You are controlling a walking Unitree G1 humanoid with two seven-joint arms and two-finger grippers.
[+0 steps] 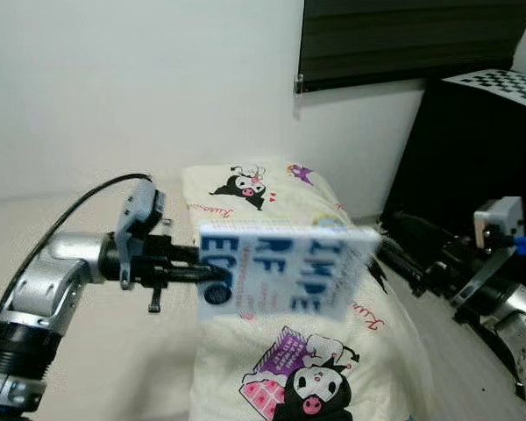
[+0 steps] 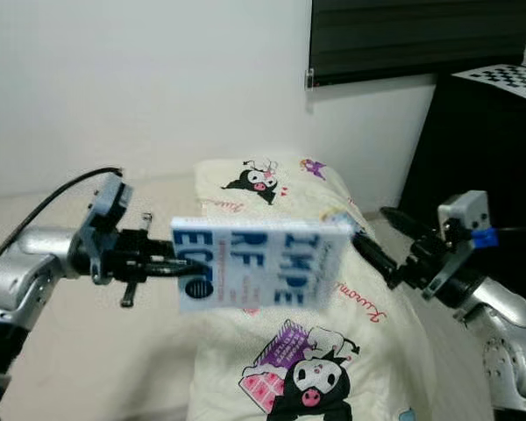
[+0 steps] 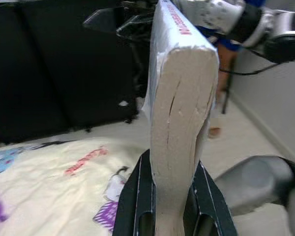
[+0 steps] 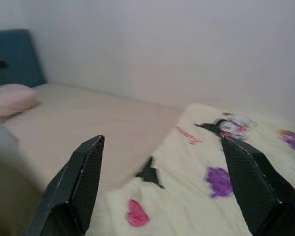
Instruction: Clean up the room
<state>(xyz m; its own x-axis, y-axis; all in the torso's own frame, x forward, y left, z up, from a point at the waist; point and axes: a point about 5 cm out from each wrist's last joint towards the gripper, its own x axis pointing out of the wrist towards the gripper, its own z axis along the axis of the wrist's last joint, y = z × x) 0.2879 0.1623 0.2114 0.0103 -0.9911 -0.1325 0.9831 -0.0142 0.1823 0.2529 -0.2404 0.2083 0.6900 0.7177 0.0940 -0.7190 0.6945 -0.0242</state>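
I hold a book [image 1: 285, 267] in the air above the pillow [image 1: 316, 351], the cream one with cartoon prints that lies on the bed [image 4: 88, 128]. My left hand [image 1: 212, 274] is clenched on one short end of the book; in the left wrist view the page block sits pinched between my two black fingers [image 3: 132, 196], so the book stands out flat from the hand with its cover facing me. I think I carry it so because a grip on the edge keeps the book stiff and level while it travels away from the pillow.

My right hand [image 2: 377, 237] is just beside the other end of the book, on the side of the pillow nearer the dark cabinet [image 1: 473, 149]. Its fingers are spread wide and hold nothing. I judge it is there to take hold of the far end and take the book over from my left hand.

The book is not yet put in its place.
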